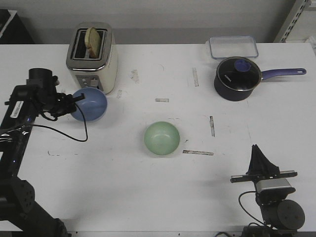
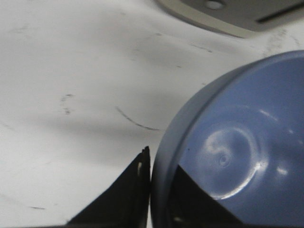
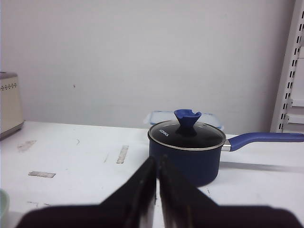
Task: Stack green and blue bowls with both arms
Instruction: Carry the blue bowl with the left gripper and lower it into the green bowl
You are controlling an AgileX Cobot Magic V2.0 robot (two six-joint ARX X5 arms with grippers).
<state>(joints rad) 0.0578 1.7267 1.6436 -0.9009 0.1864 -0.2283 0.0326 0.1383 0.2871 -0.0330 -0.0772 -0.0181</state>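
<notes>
Two bowls are apart: green bowl upright on the white table (image 1: 123, 197) near centre, blue bowl (image 1: 90, 104) held up off the table just in front of the toaster (image 1: 92, 56), w/ the left gripper (image 1: 75, 101) clamped on its rim, one finger (image 2: 123, 194) outside the wall, the other inside. Right gripper (image 1: 258, 159) hangs well apart at the near right edge, fingers pressed together & holding nothing, pointed twd the purple saucepan (image 3: 187, 154) at the far right.

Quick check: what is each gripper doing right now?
Left gripper: shut on the blue bowl, one finger inside the rim, one outside.
Right gripper: shut, holding nothing.
</notes>
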